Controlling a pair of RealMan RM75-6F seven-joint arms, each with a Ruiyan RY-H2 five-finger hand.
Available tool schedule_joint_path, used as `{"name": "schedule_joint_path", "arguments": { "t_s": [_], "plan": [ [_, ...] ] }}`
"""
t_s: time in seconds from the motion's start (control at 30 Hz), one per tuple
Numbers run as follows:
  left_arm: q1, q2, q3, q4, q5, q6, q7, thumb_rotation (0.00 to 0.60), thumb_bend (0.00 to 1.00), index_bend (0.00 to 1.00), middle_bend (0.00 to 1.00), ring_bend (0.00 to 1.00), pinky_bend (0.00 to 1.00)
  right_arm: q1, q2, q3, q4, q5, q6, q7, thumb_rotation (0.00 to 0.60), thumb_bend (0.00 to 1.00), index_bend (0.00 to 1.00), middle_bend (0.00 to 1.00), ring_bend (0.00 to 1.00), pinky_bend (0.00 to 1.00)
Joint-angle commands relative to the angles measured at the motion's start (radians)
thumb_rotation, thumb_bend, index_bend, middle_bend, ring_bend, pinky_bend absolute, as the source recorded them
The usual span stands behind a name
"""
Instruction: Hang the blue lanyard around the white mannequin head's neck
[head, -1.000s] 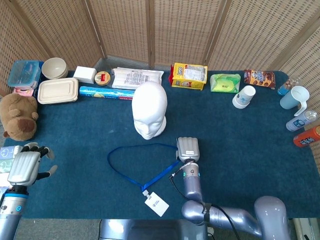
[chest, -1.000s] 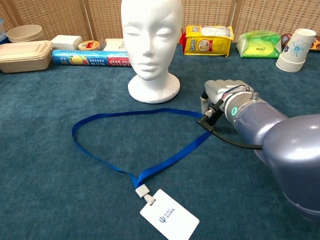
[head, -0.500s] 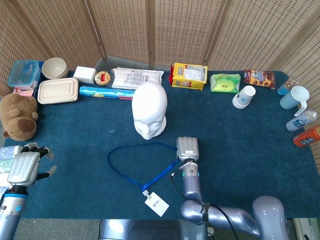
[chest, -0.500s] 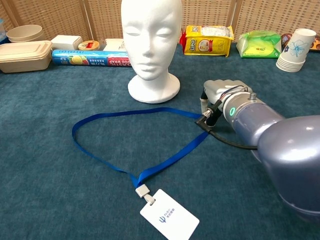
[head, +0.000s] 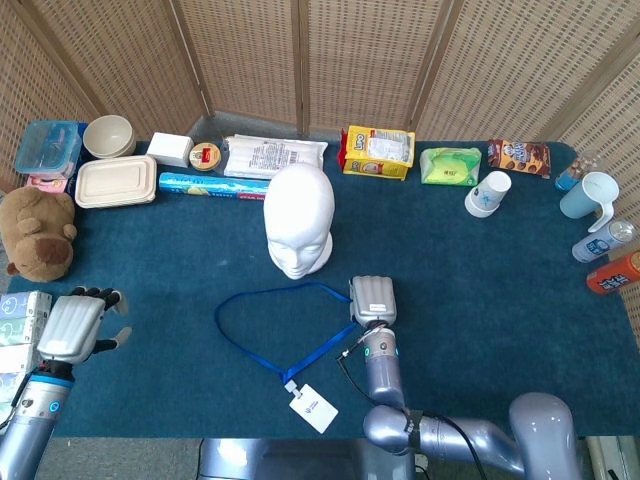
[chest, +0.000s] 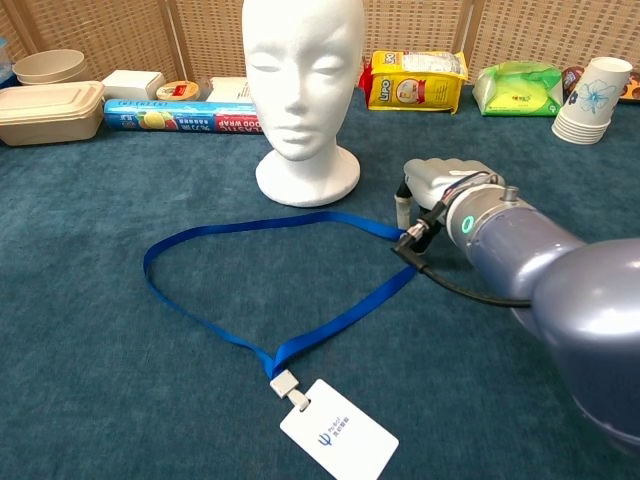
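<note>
Nearest the robot, a white rectangular ID card (chest: 338, 438) lies flat on the dark blue carpeted tabletop (head: 480, 290), clipped to the low end of the blue ribbon lanyard (chest: 200, 322). From the clip the lanyard spreads into a wide loop lying flat on the cloth; its left bend reaches well out to the left and its right end meets the right hand (chest: 430, 185). That silver hand rests palm down at the loop's right corner with its fingers (chest: 403, 208) pointing down onto the ribbon, and it seems to pinch the band there, though the contact itself is hidden beneath the hand. At the near left edge, well apart from the lanyard, the left hand (head: 78, 325) hovers with its pale-tipped fingers apart and nothing in it. Just beyond the loop stands the white foam mannequin head (chest: 304, 78), upright on its round base, its face turned to the robot and its neck bare; the ribbon passes just in front of the base without touching it. Farther back, a row of food packets, boxes and paper cups lines the far edge before a wicker screen (head: 300, 60).
</note>
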Motion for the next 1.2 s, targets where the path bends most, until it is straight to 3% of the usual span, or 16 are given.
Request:
{"name": "schedule_joint_path", "arguments": {
  "t_s": [0.03, 0.23, 0.33, 0.73, 1.2],
  "plan": [
    [-0.043, -0.022, -0.018, -0.004, 0.002, -0.037, 0.065, 0.6, 0.22, 0.53, 0.67, 0.68, 0.61, -0.005, 0.008, -0.005, -0.014, -0.005, 0.003, 0.003, 0.6, 0.49, 0.61, 1.0, 1.0, 1.0],
    [-0.121, -0.063, -0.053, -0.048, -0.081, -0.116, 0.235, 0.566, 0.22, 0.53, 0.93, 0.98, 0.9, -0.014, 0.024, -0.014, -0.042, -0.013, 0.006, 0.011, 0.6, 0.49, 0.61, 1.0, 1.0, 1.0],
    [-0.16, -0.107, -0.081, -0.046, -0.15, -0.141, 0.297, 0.546, 0.22, 0.53, 1.0, 1.0, 0.97, -0.019, 0.032, -0.018, -0.052, -0.014, 0.004, 0.016, 0.6, 0.49, 0.61, 1.0, 1.0, 1.0],
    [-0.298, -0.284, -0.137, 0.006, -0.438, -0.175, 0.53, 0.546, 0.26, 0.53, 1.0, 1.0, 1.0, -0.034, 0.055, -0.033, -0.068, -0.017, -0.012, 0.041, 0.6, 0.49, 0.61, 1.0, 1.0, 1.0],
    [-0.428, -0.384, -0.145, 0.109, -0.672, -0.227, 0.631, 0.548, 0.36, 0.53, 1.0, 1.0, 1.0, -0.038, 0.068, -0.037, -0.049, -0.004, -0.039, 0.061, 0.6, 0.49, 0.61, 1.0, 1.0, 1.0]
  ]
}}
